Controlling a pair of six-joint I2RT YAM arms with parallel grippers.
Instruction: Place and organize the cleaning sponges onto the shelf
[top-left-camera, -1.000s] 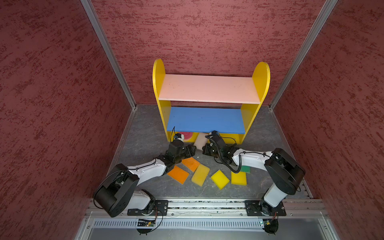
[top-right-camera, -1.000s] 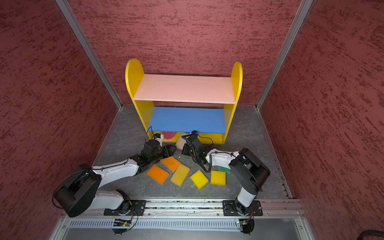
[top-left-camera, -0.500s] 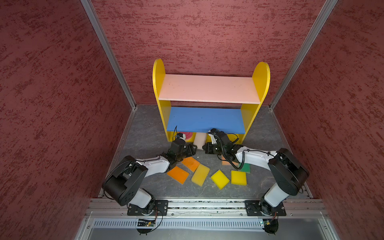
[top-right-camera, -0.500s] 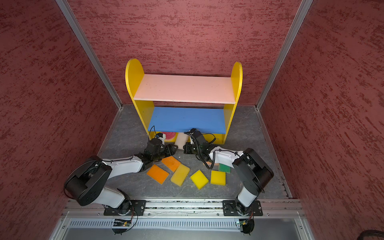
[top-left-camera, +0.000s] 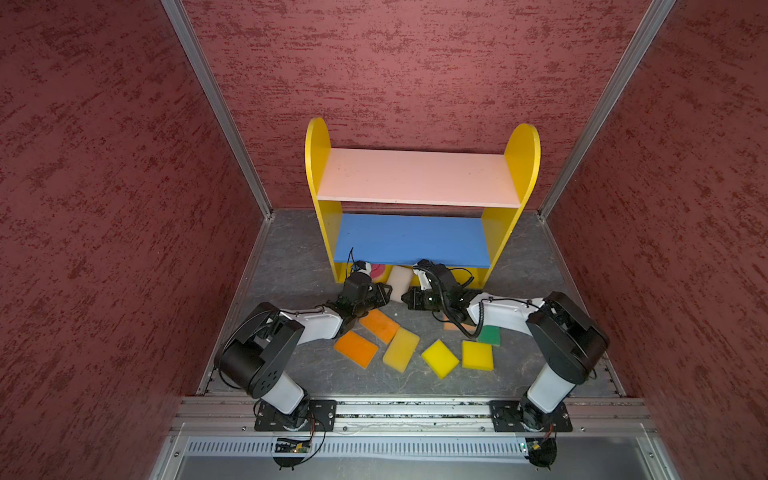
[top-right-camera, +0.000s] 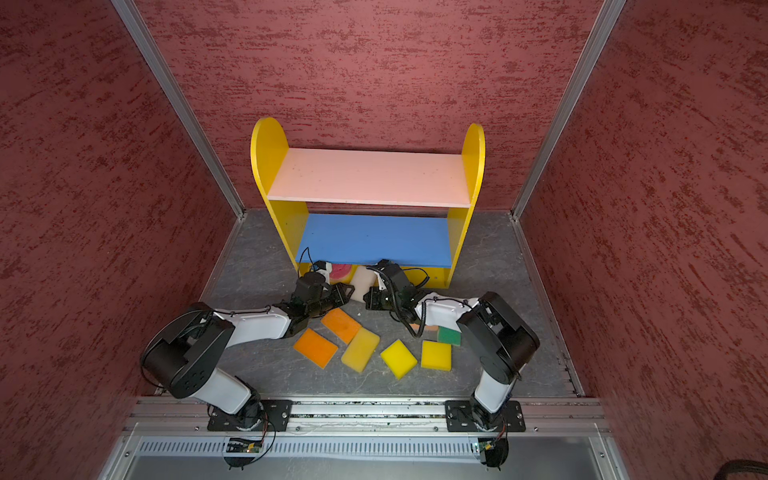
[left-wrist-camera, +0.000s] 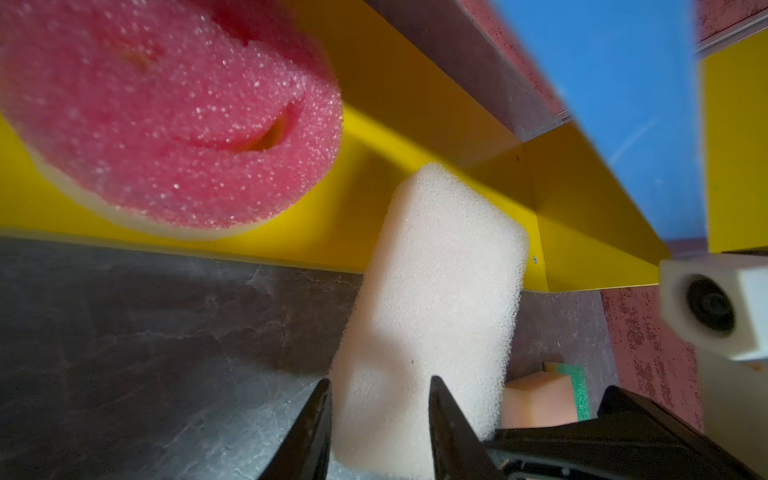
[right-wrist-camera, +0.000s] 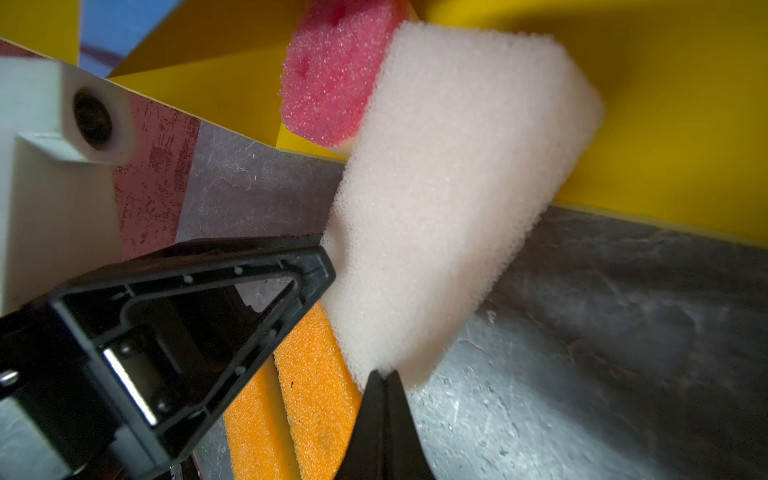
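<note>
Beneath the shelf (top-left-camera: 415, 183), both arms have pushed in closer to its yellow base than a second ago. The left hand (left-wrist-camera: 380, 382) has narrowed and now pinches the off-white sponge (left-wrist-camera: 436, 291), which leans on the base's front edge (just beside the pink smiley sponge (left-wrist-camera: 166, 116) resting on that base). The right hand (right-wrist-camera: 380, 380), tips pressed together and holding nothing, touches that sponge's lower corner.

Top views are evenly lit and sharp; both wrist views blur the pink sponge (left-wrist-camera: 166, 116) up close.
</note>
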